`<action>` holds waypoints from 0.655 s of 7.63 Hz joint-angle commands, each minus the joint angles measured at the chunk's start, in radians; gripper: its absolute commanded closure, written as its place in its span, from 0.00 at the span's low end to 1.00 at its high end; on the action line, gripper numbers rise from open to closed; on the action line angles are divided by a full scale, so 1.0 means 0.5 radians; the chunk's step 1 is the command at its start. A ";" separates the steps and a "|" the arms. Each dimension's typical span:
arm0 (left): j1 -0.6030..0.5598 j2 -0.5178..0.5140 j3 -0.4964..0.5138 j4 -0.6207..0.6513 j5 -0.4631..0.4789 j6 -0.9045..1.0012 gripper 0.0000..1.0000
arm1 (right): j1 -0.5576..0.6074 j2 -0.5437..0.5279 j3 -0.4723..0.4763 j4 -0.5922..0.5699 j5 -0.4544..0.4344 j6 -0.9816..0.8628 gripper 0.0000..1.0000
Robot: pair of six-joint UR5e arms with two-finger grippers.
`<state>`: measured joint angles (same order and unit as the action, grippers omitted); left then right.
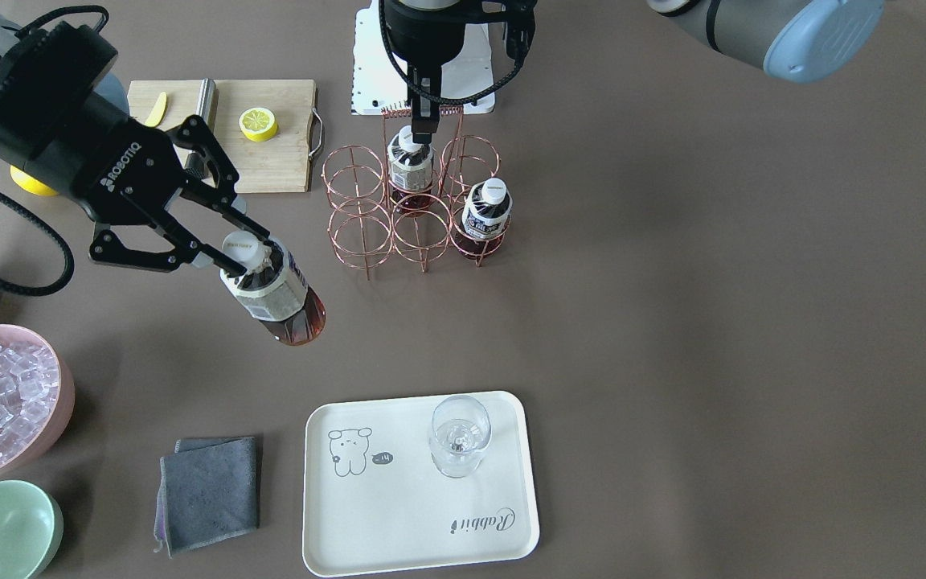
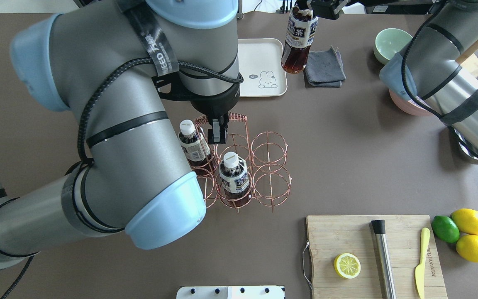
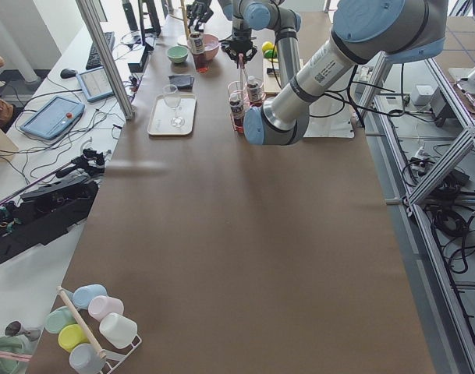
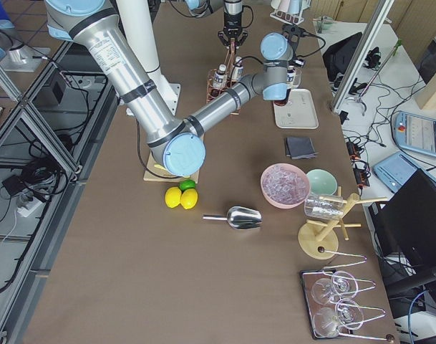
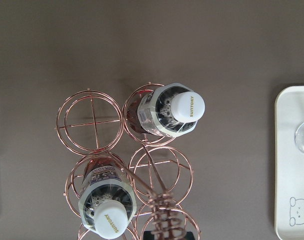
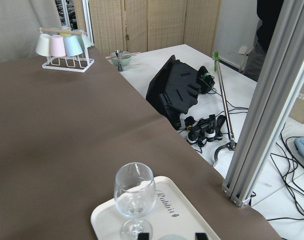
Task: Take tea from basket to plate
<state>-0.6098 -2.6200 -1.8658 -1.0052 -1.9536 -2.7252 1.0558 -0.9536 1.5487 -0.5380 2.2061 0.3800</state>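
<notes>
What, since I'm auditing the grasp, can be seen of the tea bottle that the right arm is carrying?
The tea bottle is small, clear plastic, holding dark red-brown liquid, with a white screw cap and a pale label with dark print. The right end effector is shut on it at the cap and neck; nothing else touches it. It hangs tilted, cap up, out of the basket, seemingly clear of the table, between the basket and the tray.

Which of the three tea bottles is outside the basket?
The bottle in the right gripper, tilted above the table; the other two stand in basket cells.
</notes>
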 commanded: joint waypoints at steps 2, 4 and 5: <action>-0.347 0.012 -0.207 0.270 -0.093 0.148 1.00 | -0.227 0.167 -0.602 0.452 -0.582 -0.085 1.00; -0.675 0.040 -0.211 0.372 -0.295 0.393 1.00 | -0.390 0.207 -0.780 0.606 -0.831 -0.088 1.00; -0.801 0.134 -0.214 0.369 -0.302 0.552 1.00 | -0.421 0.229 -0.836 0.634 -0.874 -0.091 1.00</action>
<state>-0.8880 -2.6055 -1.9684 -0.8363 -2.0682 -2.5684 0.8914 -0.8586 1.1987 -0.2703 1.8391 0.3365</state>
